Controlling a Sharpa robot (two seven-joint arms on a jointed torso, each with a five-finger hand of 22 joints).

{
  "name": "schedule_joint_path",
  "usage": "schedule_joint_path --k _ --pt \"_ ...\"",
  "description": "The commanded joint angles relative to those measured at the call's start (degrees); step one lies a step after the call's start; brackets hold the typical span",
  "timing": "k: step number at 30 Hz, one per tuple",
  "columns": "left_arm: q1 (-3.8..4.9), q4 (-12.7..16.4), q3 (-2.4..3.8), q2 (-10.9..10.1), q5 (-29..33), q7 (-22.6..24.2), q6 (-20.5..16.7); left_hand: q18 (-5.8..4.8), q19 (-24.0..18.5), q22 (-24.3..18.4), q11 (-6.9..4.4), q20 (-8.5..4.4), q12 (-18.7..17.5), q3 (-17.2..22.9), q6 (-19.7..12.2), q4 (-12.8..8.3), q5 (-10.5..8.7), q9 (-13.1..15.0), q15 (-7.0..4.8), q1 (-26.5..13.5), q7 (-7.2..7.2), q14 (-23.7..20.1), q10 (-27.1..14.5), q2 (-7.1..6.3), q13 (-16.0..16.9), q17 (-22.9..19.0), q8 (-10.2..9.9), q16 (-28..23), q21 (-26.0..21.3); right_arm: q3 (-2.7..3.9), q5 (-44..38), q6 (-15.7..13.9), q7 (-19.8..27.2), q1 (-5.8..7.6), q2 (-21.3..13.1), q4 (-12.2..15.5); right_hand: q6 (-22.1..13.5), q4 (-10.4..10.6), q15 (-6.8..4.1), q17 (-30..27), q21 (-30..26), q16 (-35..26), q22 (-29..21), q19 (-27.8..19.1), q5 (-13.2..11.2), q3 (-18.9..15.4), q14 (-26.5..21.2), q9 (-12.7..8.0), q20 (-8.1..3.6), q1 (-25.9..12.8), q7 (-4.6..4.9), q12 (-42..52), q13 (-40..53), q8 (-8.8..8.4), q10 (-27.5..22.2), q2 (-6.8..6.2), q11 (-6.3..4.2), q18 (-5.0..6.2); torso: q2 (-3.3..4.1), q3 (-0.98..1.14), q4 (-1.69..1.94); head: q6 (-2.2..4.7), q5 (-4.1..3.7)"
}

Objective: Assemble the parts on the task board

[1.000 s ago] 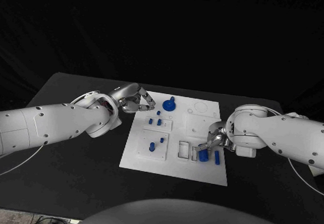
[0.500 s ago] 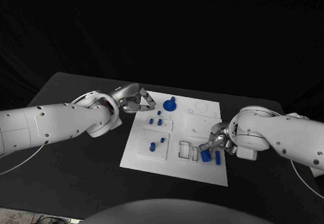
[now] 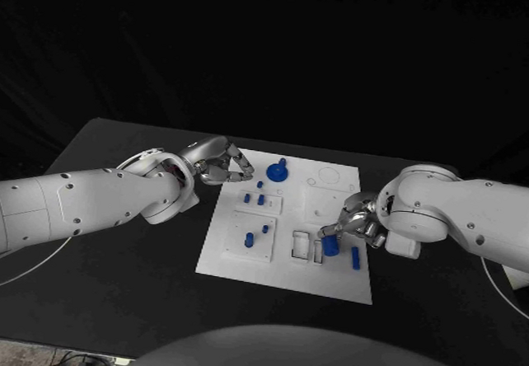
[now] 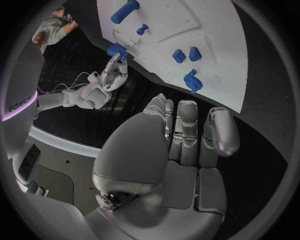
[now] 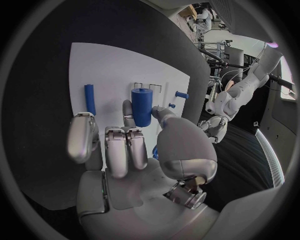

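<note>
The white task board (image 3: 287,263) lies in the middle of the black table. My right hand (image 3: 356,222) is over the board's right side and pinches a short blue cylinder (image 3: 330,245) between thumb and finger, on its side just above the board; the same cylinder (image 5: 141,106) is at the fingertips in the right wrist view. A thin blue rod (image 3: 355,257) lies flat beside it. My left hand (image 3: 222,164) hovers at the board's far left corner, fingers curled in, holding nothing.
A large blue knob (image 3: 277,172) sits at the board's far edge. Small blue pegs (image 3: 253,199) and a blue piece (image 3: 248,239) occupy the left side. White rectangular slots (image 3: 299,244) lie left of the cylinder. Black table (image 3: 118,258) surrounds the board.
My right hand has risen slightly with the blue cylinder in it, and its arm has shifted. The left hand has not moved.
</note>
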Motion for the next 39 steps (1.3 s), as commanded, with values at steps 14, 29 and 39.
schedule_joint_path --k 14,29,39 --pt "-0.12 0.1 0.02 0.2 -0.1 -0.2 0.9 0.49 -0.2 9.7 0.08 0.41 0.4 0.3 0.3 0.0 0.23 0.1 0.02 0.4 -0.09 -0.3 0.3 -0.05 -0.1 0.0 0.4 0.0 -0.1 -0.05 3.8 0.6 0.3 -1.54 4.9 -2.3 -1.2 -1.2 -0.13 15.1 -1.5 0.2 8.8 -1.5 -3.3 3.6 6.2 1.6 0.11 -2.9 -0.27 0.2 15.1 0.18 6.0 0.65 -0.01 1.23 0.03 0.04 0.03 0.01 0.38" --pt "-0.13 0.2 0.02 0.1 -0.2 -0.6 1.5 0.49 -0.2 9.7 0.11 0.43 0.4 0.3 0.3 0.0 0.25 0.1 0.04 0.4 -0.09 -0.3 0.3 -0.04 -0.1 0.0 0.4 0.0 -0.1 -0.04 3.9 -0.6 0.5 -2.05 6.5 -3.4 -2.2 -0.5 0.17 15.1 -2.5 0.2 8.5 -2.1 -9.0 4.0 6.2 2.4 0.4 -4.6 0.14 0.2 15.1 -0.58 6.0 1.24 0.35 1.43 0.07 0.04 0.01 0.01 0.54" --pt "-0.13 0.1 0.02 0.1 -0.5 -1.2 2.1 0.49 -0.2 9.7 0.11 0.43 0.4 0.3 0.3 0.0 0.25 0.1 0.04 0.4 -0.09 -0.3 0.3 -0.04 -0.1 0.0 0.4 0.0 -0.1 -0.04 3.9 -1.1 0.6 -2.17 6.3 -3.4 -2.4 0.8 0.4 15.1 -2.9 0.2 8.4 -2.3 -15.3 3.1 6.2 2.6 0.64 -6.5 0.4 0.2 15.1 -1.36 6.0 1.52 0.6 1.51 0.05 0.02 -0.01 0.01 0.6"
